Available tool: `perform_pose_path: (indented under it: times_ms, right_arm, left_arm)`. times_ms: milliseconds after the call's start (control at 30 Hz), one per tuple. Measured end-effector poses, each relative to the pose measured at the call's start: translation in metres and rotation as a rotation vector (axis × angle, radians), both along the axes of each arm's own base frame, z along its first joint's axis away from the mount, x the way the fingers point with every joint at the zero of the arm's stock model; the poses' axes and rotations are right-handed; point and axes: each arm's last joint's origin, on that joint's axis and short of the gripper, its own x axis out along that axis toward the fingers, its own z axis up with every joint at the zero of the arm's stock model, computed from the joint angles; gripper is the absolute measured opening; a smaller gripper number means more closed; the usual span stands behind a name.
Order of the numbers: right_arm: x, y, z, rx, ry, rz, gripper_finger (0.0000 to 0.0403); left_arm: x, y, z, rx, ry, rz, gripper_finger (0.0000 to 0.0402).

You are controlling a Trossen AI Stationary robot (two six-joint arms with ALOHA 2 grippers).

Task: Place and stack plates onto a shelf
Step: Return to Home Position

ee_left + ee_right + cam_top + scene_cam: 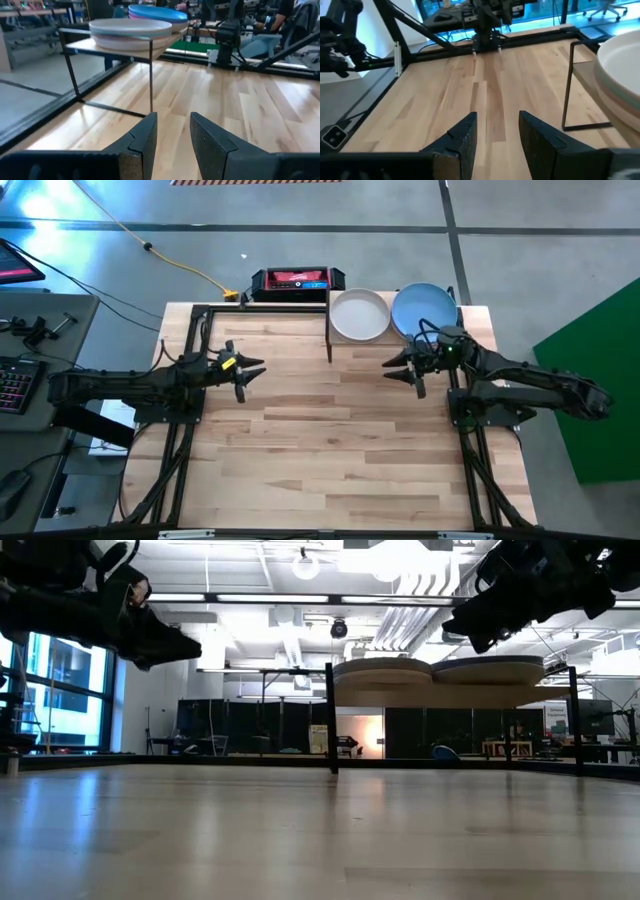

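The shelf [330,338], a small wood board on thin black legs, stands at the table's far edge. Two stacks of plates rest on it: one topped by a beige plate [359,314], the other by a blue plate [424,308]. The left wrist view shows the beige-topped stack [130,31] and the blue-topped stack [157,12] on the shelf board [82,46]. My left gripper [252,372] hovers open over the table's left part. My right gripper [400,371] hovers open just near the shelf, below the blue plate. Neither holds anything.
A black and red device [296,280] lies behind the table's far edge, with a yellow cable [175,260] on the floor. A keyboard [12,385] and desk sit left of the table. Black frame rails [190,360] run along both table sides. The wooden tabletop [330,450] stretches between the arms.
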Motion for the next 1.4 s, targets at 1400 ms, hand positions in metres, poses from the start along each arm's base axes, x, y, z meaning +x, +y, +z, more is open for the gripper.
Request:
perform_pose_path:
  times_ms: [1400]
  right_arm:
    - [-0.017, 0.046, -0.100, 0.032, 0.041, -0.023, 0.0129]
  left_arm:
    - [0.000, -0.003, -0.005, 0.156, 0.092, -0.133, 0.0104]
